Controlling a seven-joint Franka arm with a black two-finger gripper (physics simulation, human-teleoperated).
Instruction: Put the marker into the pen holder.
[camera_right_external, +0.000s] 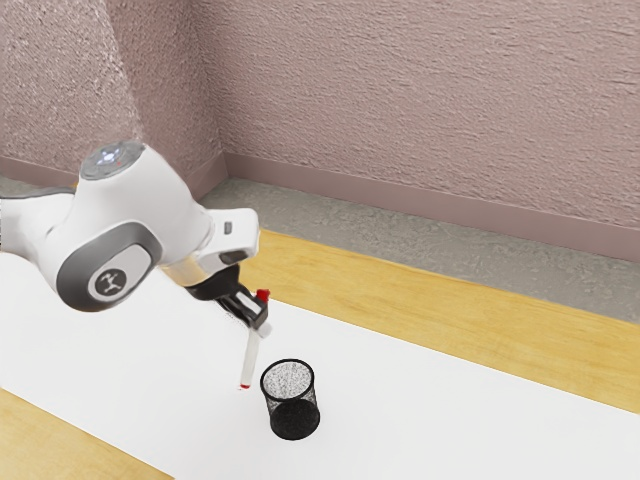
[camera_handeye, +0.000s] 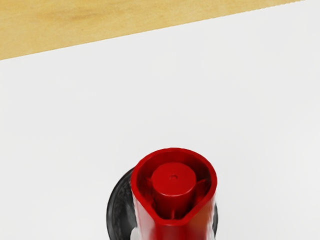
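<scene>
In the exterior view my gripper (camera_right_external: 259, 318) is shut on the marker (camera_right_external: 250, 358) near its red-capped upper end. The white barrel hangs down at a slight tilt, with a red tip at the bottom. Close by, toward the exterior view's right and lower in the picture, the black mesh pen holder (camera_right_external: 294, 417) stands upright with its mouth up. The marker's lower end appears outside the rim. In the wrist view the marker's red end (camera_handeye: 174, 179) looms large in front of the pen holder (camera_handeye: 117, 212), covering much of it.
A white mat or tabletop area (camera_right_external: 420, 410) lies under the pen holder, bordered by wooden surface (camera_right_external: 440, 308). Beyond the wood are a grey floor (camera_right_external: 380, 240) and a textured pinkish wall (camera_right_external: 430, 110).
</scene>
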